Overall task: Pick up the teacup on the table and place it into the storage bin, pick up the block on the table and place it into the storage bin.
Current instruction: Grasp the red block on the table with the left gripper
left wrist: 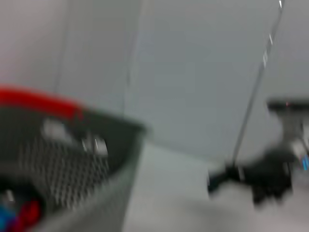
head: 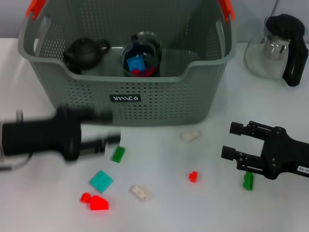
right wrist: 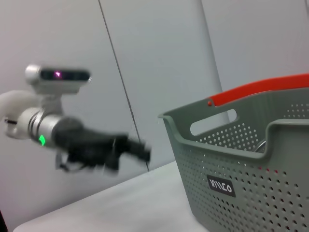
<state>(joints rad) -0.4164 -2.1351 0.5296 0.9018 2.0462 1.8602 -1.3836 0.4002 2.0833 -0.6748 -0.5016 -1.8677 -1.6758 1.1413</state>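
Observation:
The grey storage bin stands at the back centre, also seen in the right wrist view and the left wrist view. Inside it the teacup, a clear glass one, holds blue and red pieces. A green block lies on the table just in front of the bin. My left gripper, blurred by motion, hovers open beside that block at the bin's front left, and it shows in the right wrist view. My right gripper is open and empty at the right, near another green block.
A black teapot sits in the bin. A glass pot with a black handle stands at the back right. Loose on the table lie a teal block, red blocks and beige blocks.

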